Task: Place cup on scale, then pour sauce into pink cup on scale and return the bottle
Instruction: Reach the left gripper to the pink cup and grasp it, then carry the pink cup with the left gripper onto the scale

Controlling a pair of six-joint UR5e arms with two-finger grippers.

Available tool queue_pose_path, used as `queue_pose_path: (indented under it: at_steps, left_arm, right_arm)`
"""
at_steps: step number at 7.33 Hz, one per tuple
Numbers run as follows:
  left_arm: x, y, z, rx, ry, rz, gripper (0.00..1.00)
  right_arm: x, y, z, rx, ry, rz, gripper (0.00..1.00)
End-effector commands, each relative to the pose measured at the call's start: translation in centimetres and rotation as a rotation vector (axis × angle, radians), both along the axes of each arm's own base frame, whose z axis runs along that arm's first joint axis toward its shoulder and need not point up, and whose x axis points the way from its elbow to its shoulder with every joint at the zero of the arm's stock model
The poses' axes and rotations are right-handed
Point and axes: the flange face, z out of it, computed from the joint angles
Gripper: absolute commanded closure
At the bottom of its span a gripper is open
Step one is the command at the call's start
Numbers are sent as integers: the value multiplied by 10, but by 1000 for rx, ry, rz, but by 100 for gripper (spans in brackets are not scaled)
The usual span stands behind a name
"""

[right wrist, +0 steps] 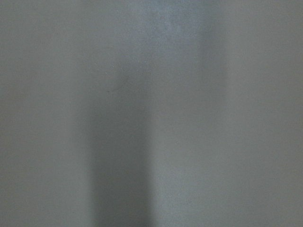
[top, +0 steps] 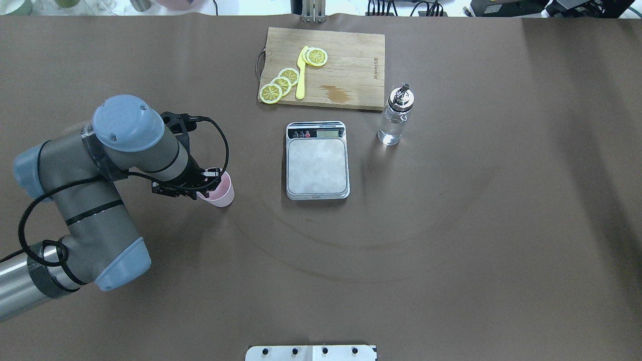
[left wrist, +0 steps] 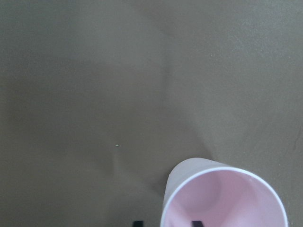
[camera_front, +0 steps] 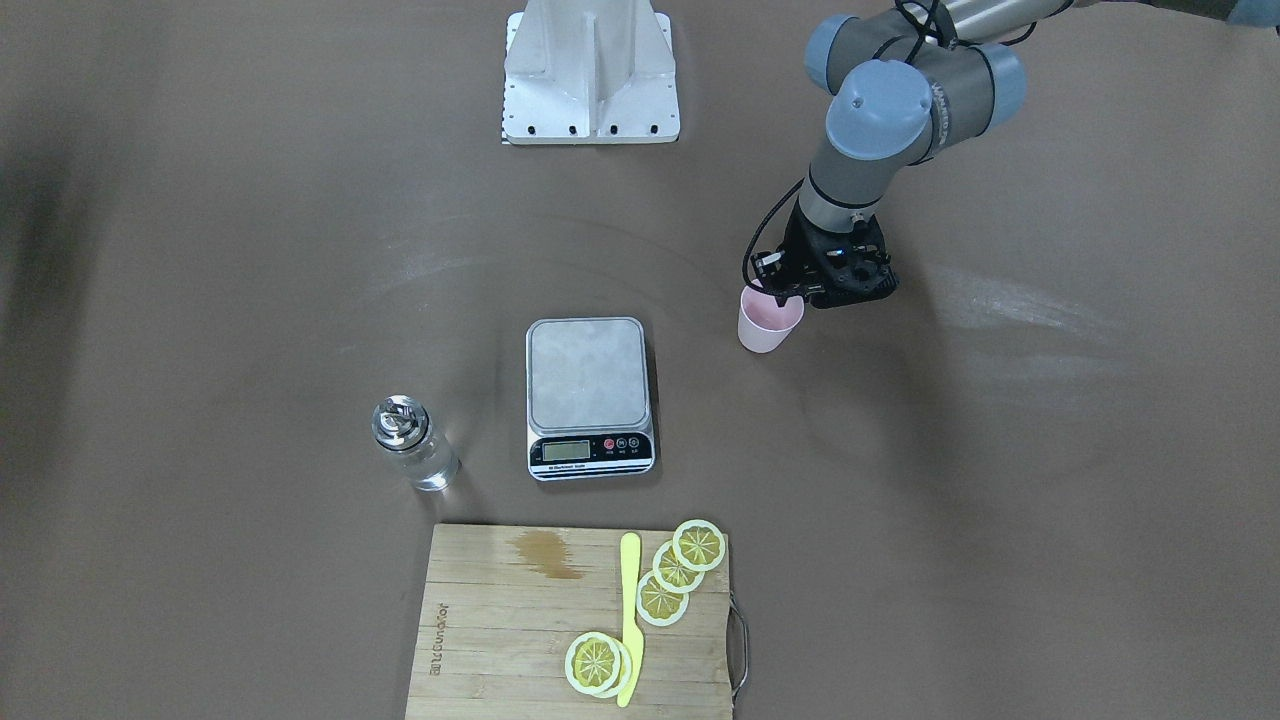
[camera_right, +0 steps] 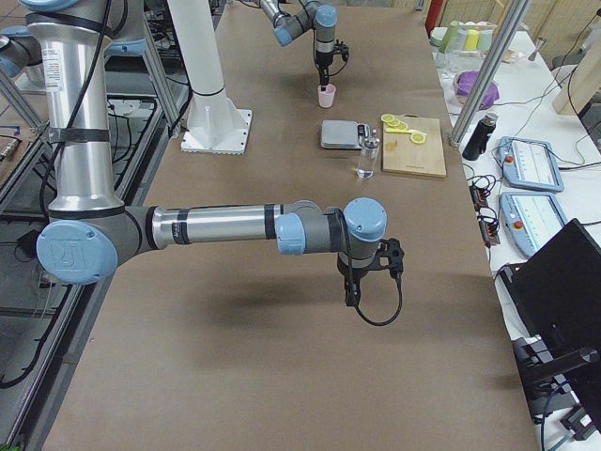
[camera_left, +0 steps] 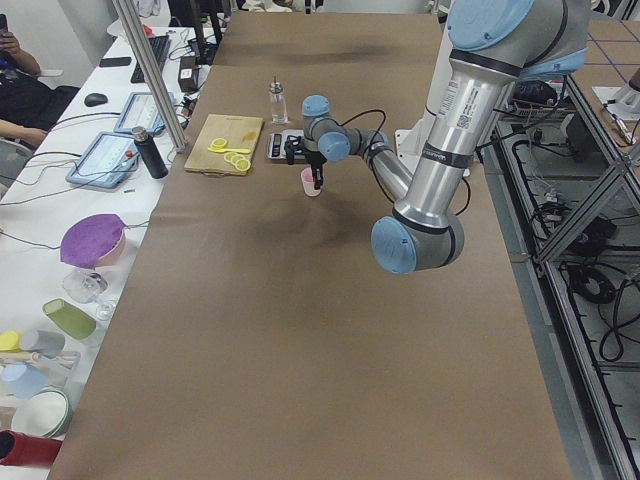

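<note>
Cup (top: 219, 189) stands on the surface (top: 451, 225) left of centre in the overhead view, well apart from the scale (top: 317, 165). Left gripper (top: 204, 181) at its rim — fingers (left wrist: 196, 223) spread, one inside the wall, one outside. Risk: a one-wall pinch could slip or tip the cup. Right gripper (camera_right: 350, 301) — fingers' state cannot be told. Surface brown, arc-scuffed; tablets (camera_left: 120, 135) on a bench at upper left of the left-end view.

You are looking at a counter (camera_front: 200, 300) that is showing a matt brown cover, faintly scuffed in pale arcs. The cup (camera_front: 768, 322) is looking like smooth, matt pink plastic. The scale (camera_front: 588, 372) is showing a brushed steel platform and a glossy black front strip. The bottle (camera_front: 417, 445) is gleaming: clear glass, shiny metal cap. The cutting board (camera_front: 500, 640) is showing pale wood grain with one darker stain.
</note>
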Motion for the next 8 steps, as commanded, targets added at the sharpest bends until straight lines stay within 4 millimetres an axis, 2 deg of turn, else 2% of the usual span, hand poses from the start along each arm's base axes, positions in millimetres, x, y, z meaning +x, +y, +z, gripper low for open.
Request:
queue_pose_path:
  at_steps: [1,2,3,4,5,7,8]
  left_arm:
    - [-4,-6,-4,11,15,-9,100]
    - [-29,-25,-20,20,44,-47,100]
    - [-42,-41,-48,-11,95,-44,100]
    - [-39,-49,-73,-30,103,-54,100]
    - [-26,-58,-102,-68,118,-92,100]
    - [-7,-73,-139,-99,141,-129,100]
    - [10,-87,-158,-118,140,-145,100]
  right_arm:
    - [0,0,-1,1,0,0,0]
    - [0,-1,-2,3,-3,1,0]
    - [-1,-1,-3,6,-8,-3,0]
    - [-3,-1,-6,18,-40,-10,0]
    - [-3,-2,-14,59,-50,-11,0]
    - [-15,-19,-38,143,-48,-30,0]
    - [-28,-29,-66,200,-48,-51,0]
